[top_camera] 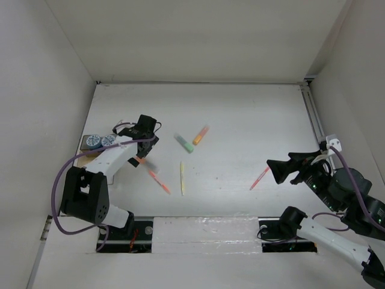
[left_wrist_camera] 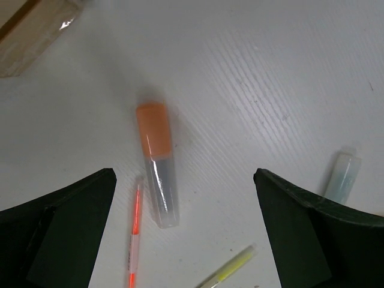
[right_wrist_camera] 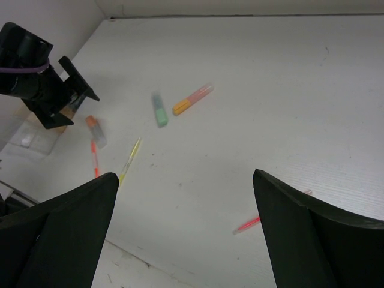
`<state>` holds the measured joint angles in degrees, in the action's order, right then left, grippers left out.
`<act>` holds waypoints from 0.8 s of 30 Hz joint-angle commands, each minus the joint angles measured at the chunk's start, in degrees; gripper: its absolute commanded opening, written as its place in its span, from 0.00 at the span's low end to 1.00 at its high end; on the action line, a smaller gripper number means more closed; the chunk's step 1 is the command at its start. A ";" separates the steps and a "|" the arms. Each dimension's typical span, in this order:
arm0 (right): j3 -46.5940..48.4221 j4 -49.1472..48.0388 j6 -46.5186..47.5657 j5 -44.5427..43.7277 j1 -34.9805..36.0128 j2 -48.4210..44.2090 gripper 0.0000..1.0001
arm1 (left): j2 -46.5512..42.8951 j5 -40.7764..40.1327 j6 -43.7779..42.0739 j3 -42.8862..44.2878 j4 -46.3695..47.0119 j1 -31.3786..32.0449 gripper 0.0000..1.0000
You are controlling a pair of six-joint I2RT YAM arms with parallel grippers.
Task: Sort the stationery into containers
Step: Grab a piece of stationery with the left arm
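My left gripper (top_camera: pixel 146 144) is open and empty, hovering over an orange-capped highlighter (left_wrist_camera: pixel 158 163) that lies between its fingertips in the left wrist view. An orange-red pen (left_wrist_camera: pixel 135 233) and a yellow pen (left_wrist_camera: pixel 231 270) lie just nearer. A green-grey highlighter (top_camera: pixel 183 142) and an orange highlighter (top_camera: pixel 200 135) lie mid-table. Two blue-and-white cylinders (top_camera: pixel 92 141) sit in the tan tray (top_camera: pixel 86 158) at the left. My right gripper (top_camera: pixel 275 171) is open and empty, with the pink pen (top_camera: pixel 260 177) just left of it; the pen also shows in the right wrist view (right_wrist_camera: pixel 252 223).
White walls close in the table on the left, back and right. A metal rail (top_camera: pixel 314 117) runs along the right edge. The tray's corner (left_wrist_camera: pixel 27 33) shows at the top left of the left wrist view.
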<state>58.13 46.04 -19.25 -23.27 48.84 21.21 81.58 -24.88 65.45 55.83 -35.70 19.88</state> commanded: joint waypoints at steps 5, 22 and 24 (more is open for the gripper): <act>0.58 -1.48 0.52 0.77 0.47 -2.14 1.00 | 1.38 1.85 -0.15 -3.98 5.29 -3.88 0.98; 0.58 -1.48 0.52 0.77 0.47 -2.67 1.00 | 6.92 1.77 0.91 -6.44 8.27 -3.88 0.80; 0.58 -1.48 0.52 0.77 0.47 -2.67 1.00 | 9.12 2.29 1.43 -6.44 8.28 -3.88 0.79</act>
<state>58.13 46.04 -19.25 -22.90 48.84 19.40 88.90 -22.24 65.69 50.39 -27.53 16.03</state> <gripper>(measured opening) 0.999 0.794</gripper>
